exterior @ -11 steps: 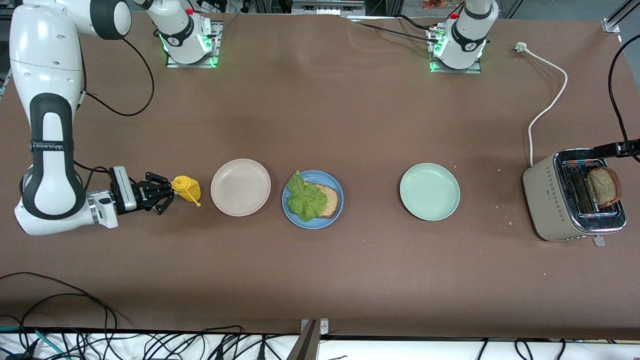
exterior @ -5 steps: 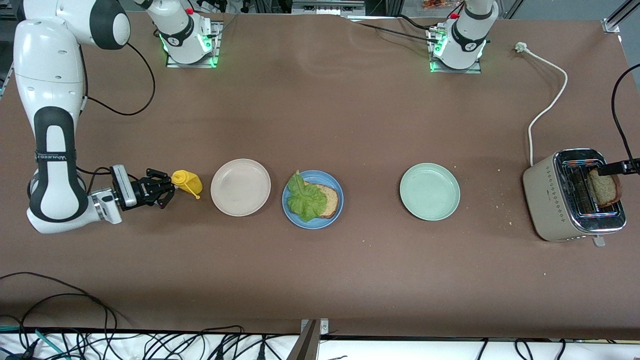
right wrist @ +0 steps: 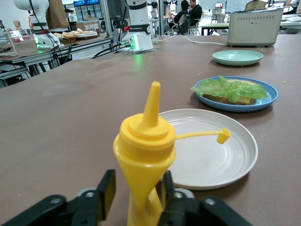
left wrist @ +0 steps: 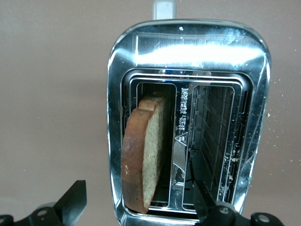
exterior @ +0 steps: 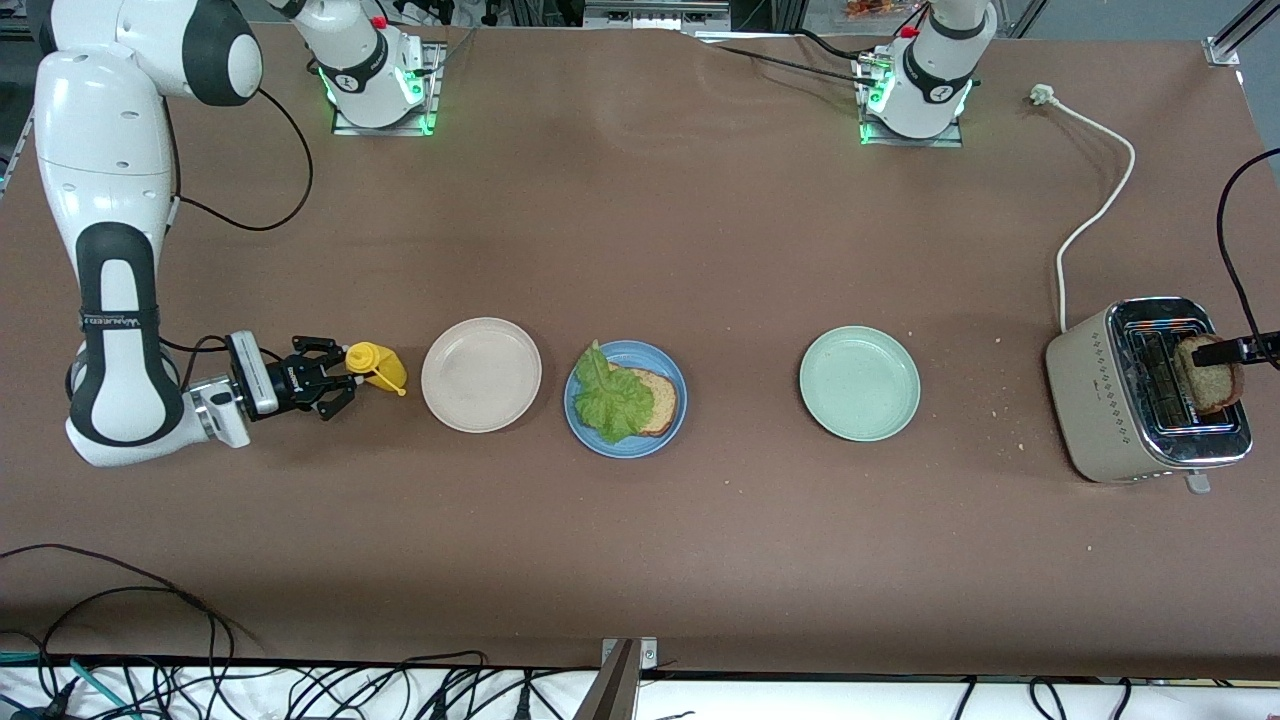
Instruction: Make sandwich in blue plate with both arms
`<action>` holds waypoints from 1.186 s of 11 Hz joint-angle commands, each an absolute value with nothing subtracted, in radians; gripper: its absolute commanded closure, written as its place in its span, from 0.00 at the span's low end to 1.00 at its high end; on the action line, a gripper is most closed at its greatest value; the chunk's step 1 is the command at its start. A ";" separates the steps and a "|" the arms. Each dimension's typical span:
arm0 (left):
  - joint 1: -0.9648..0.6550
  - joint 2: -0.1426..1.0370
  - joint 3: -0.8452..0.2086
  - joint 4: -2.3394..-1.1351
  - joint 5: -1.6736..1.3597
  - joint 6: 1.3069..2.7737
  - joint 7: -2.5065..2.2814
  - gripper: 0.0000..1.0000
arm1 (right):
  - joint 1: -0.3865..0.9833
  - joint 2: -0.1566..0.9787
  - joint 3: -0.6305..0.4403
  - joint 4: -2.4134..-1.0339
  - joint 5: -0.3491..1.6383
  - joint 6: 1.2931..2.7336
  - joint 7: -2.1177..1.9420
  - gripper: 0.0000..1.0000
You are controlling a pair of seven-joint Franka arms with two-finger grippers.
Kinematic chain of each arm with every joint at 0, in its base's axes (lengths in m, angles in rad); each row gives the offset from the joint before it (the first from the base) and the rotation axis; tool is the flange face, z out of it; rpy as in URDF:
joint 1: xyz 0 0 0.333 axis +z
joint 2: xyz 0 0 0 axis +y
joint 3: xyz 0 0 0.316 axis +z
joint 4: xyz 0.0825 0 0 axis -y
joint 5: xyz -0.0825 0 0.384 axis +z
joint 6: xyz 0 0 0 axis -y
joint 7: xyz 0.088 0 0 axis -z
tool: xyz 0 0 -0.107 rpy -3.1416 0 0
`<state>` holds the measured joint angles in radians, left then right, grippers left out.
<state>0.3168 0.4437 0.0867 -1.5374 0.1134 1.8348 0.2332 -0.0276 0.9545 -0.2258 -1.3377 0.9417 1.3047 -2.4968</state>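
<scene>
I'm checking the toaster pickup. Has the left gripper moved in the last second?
Yes. The left gripper has come in over the toaster, farther toward its middle, and now sits around the bread slice in the slot.

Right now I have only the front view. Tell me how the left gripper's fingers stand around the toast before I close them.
Observer: In the left wrist view the left gripper is open. One finger hangs outside the toaster's wall and the other over the empty slot. Neither touches the bread slice.
Operator: Give me the slice's position.
Observer: It stands on edge in one slot, and the slot beside it holds nothing.
Operator: Now check the right gripper.
Observer: In the right wrist view the right gripper is opening around the yellow bottle. The bottle's cap hangs off the nozzle on its strap.
</scene>
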 commanded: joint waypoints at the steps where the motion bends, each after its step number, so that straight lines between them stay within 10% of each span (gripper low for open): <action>1: 0.319 0.474 0.083 -1.502 0.138 1.835 0.249 0.00 | -0.054 0.957 -0.216 -1.332 0.973 1.285 -2.493 0.00; 10: 0.328 0.472 0.083 -1.503 0.141 1.835 0.253 0.00 | -0.064 0.893 -0.437 -1.281 0.968 1.282 -2.199 0.00; 13: 0.353 0.476 0.081 -1.503 0.137 1.835 0.276 0.24 | -0.061 0.815 -0.468 -1.279 0.950 1.282 -2.022 0.00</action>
